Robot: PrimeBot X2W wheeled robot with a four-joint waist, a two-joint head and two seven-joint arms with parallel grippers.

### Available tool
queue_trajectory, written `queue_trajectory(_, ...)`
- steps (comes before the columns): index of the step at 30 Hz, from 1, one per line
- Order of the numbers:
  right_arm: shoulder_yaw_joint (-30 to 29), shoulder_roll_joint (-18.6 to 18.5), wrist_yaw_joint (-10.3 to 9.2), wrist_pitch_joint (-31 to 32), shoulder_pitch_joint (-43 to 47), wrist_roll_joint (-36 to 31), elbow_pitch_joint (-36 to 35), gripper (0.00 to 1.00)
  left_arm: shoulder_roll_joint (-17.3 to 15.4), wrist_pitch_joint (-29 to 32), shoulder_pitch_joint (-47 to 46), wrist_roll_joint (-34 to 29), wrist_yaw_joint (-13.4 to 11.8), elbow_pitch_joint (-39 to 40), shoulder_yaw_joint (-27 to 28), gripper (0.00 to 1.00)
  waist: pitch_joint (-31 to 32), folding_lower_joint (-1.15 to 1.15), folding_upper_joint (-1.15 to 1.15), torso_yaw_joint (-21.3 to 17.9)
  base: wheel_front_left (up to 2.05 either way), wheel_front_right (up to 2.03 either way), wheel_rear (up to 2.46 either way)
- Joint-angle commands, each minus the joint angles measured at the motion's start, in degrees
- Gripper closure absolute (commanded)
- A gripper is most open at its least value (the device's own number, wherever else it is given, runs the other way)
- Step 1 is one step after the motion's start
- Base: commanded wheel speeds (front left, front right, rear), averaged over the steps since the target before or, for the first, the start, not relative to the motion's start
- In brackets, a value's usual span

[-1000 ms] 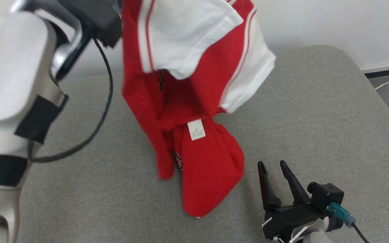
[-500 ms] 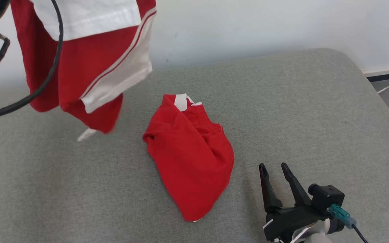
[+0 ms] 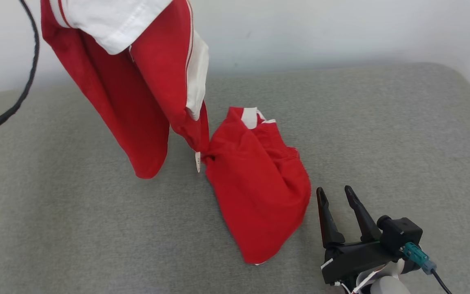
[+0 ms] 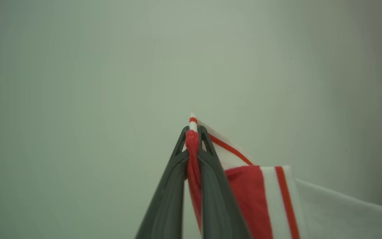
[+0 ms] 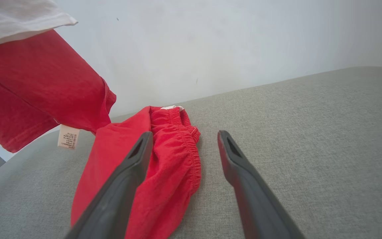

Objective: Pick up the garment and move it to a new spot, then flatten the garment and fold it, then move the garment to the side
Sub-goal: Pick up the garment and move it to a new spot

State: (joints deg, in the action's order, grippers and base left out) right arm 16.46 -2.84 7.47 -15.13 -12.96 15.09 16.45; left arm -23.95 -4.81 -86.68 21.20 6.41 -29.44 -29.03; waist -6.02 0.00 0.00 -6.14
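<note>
Sitting lower right of the head view, right end effector [image 3: 333,190] is spread wide and empty, just beside the red-and-white garment [image 3: 255,192] bunched mid-frame on the grey cushion [image 3: 382,122]. Another red-and-white garment hangs from upper left, pinched in the clamped left end effector [image 4: 193,130].

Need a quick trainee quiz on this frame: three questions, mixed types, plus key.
1. True or false: the right gripper is shut on a garment.
2. Multiple choice: the left gripper is closed on
A) a red-and-white edge of a garment
B) a blue towel
C) nothing
3. Short answer: one garment hangs in the air. What does the other lie on?

Key
1. False. Its jaws stand open and empty beside a garment.
2. A
3. The grey cushion.
</note>
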Motion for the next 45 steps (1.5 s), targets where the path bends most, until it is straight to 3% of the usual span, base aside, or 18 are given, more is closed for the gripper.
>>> queue_trajectory(1, 0.0, -0.1, 0.04, -0.1, 0.5, -0.6, -0.3, 0.00, -0.5, -0.5, 0.7, 0.2, -0.3, 0.0, 0.4, 1.00, -1.0, 0.00, 0.00, 2.3, 0.00, 0.00, 0.00)
queue_trajectory(12, -0.4, -0.1, 0.04, -0.1, -0.8, -4.9, -5.4, 0.00, -6.4, -3.3, 6.2, 2.5, -2.6, -3.0, 3.9, 1.00, -3.7, 0.00, 0.00, 10.6, 0.00, 0.00, 0.00)
queue_trajectory(24, 0.5, -1.5, 0.04, -0.1, -0.9, -7.6, -10.4, 0.00, -15.9, -7.2, 11.3, 2.9, -4.0, -7.5, 7.7, 1.00, -7.2, 0.00, 0.00, 13.2, 0.00, 0.00, 0.00)
queue_trajectory(36, 2.1, -3.5, 0.05, 0.0, -0.2, -8.4, -14.3, 0.00, -18.7, -9.4, 14.7, 2.8, -6.9, -9.5, 9.4, 1.00, -8.8, 0.00, 0.00, 16.3, 0.00, 0.00, 0.00)
queue_trajectory(45, 2.9, -5.2, 0.05, 1.8, -1.2, -8.8, -16.8, 0.00, -16.3, -10.1, 20.6, 6.5, -8.1, -7.0, 11.1, 1.00, -11.8, 0.00, 0.00, 16.5, 0.00, 0.00, 0.00)
